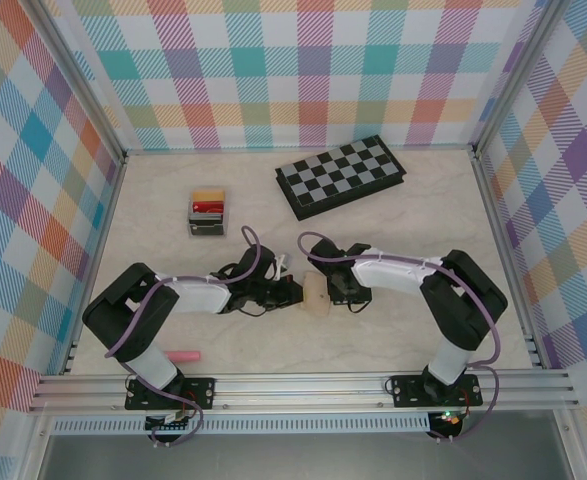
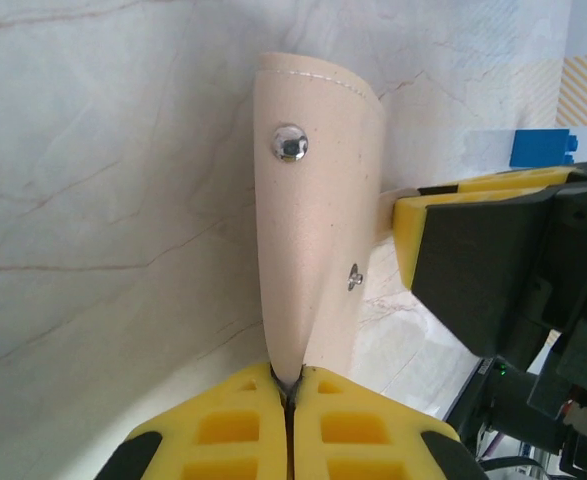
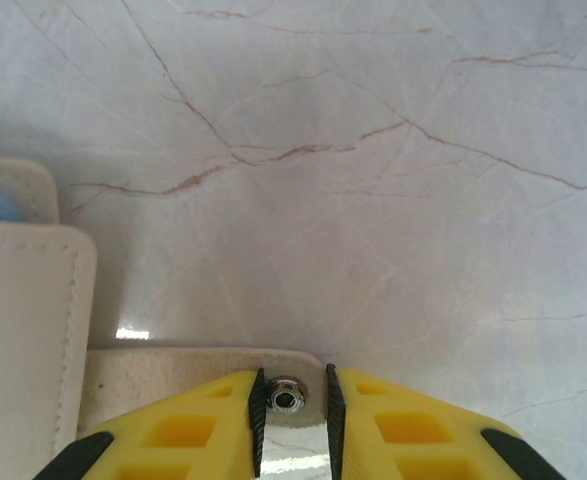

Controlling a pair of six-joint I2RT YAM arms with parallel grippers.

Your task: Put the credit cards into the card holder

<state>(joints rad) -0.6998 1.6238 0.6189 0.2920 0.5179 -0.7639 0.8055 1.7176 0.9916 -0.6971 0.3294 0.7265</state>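
Chessboard [image 1: 341,175] and grey tray [image 1: 207,212] lie well beyond the card holder [image 1: 316,296].

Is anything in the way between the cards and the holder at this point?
No loose object lies between the cards in their tray and the holder. The left arm itself crosses that line, with the left claw pinched on the holder's edge. The chessboard and pen sit well aside.

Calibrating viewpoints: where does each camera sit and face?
Top external: above and behind the bases, looking down on the table; left arm and right arm show.
Left wrist: looks along the left gripper, shut on the card holder; right gripper beyond.
Right wrist: looks along the right gripper, straddling the snap stud.
Shared: all three see the card holder.
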